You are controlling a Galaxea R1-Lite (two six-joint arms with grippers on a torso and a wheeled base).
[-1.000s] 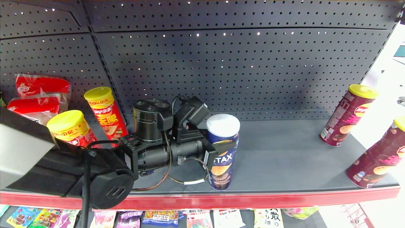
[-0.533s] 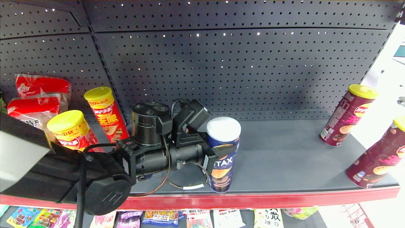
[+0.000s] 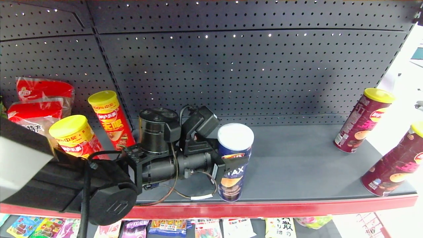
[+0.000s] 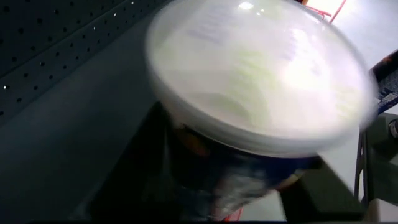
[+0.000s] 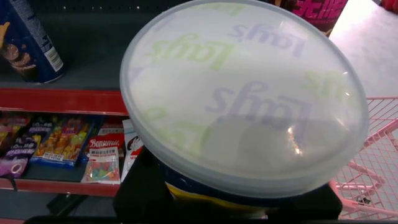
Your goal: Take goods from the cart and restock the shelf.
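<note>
dark grey steel makes up the shelf (image 3: 297,165), with a red lip along its front and a perforated back panel (image 3: 248,72) behind. near the middle of the shelf, close to the red lip, the blue can (image 3: 233,172) with a white lid stands upright, its base down at the board. the left pincer (image 3: 231,160) is opening around this can partway down its body, one black finger crossing the front of the label, and the arm reaches in from the robot's left. in the left wrist view the same white lid (image 4: 261,74) sits blurred and close, with dark fingers (image 4: 137,174) on either side of the can below it. two red cans with yellow lids, one by the back panel (image 3: 110,117) and one nearer the front (image 3: 74,135), stand just left of the arm, with red bags (image 3: 39,99) beyond them. two maroon cans with yellow lids stand well apart from the blue can at the shelf's right end, one back (image 3: 363,120) and one at the front corner (image 3: 393,165). the right pincer (image 5: 230,208) grips a second can (image 5: 245,93) with a clear lid, held in front of and below the shelf lip; the blue can and the red lip show beyond it, small packets (image 5: 56,143) lie on the lower shelf, and the pink cart (image 5: 373,162) sits beside it.
</note>
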